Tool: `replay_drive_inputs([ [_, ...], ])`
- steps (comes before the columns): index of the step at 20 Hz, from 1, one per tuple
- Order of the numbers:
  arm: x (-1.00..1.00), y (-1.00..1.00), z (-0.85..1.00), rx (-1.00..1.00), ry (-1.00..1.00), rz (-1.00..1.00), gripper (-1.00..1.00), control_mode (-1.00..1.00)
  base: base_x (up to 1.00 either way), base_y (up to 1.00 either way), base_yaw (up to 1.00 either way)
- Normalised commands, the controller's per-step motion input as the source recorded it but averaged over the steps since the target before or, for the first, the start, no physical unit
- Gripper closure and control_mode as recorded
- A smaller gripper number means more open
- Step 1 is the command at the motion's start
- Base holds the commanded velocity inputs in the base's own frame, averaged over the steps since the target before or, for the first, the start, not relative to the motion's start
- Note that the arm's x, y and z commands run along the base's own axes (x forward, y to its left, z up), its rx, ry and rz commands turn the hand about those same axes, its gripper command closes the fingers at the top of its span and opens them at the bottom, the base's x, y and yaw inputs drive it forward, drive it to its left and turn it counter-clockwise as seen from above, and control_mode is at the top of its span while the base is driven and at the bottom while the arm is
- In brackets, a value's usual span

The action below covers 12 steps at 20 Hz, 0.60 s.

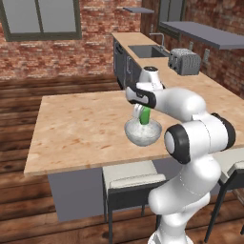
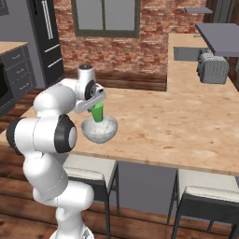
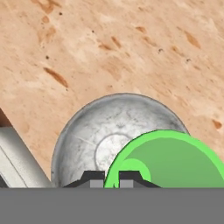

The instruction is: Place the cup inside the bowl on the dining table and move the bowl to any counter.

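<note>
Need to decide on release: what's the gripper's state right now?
Gripper: shut on the green cup's rim, holding it over the speckled bowl on the dining table.

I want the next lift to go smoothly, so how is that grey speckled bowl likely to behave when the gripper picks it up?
The bowl looks rigid, so it probably won't flex. Its glossy, curved wall may slip in a pinch grip at the rim. The cup held by the gripper hangs over it; once inside, the cup could slide or tip if the bowl tilts.
</note>
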Motion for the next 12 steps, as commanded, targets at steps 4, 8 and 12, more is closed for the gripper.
replay_drive_inputs([
  [4, 0.0, -0.03, -0.25, 0.02, 0.0, 0.07, 1.0, -1.0, 0.0, 0.0, 0.0],
  [8, 0.0, 0.0, -0.24, 0.02, 0.0, 0.08, 1.0, -1.0, 0.0, 0.0, 0.0],
  [12, 0.0, 0.0, -0.11, 0.0, 0.0, 0.08, 1.0, -1.0, 0.0, 0.0, 0.0],
])
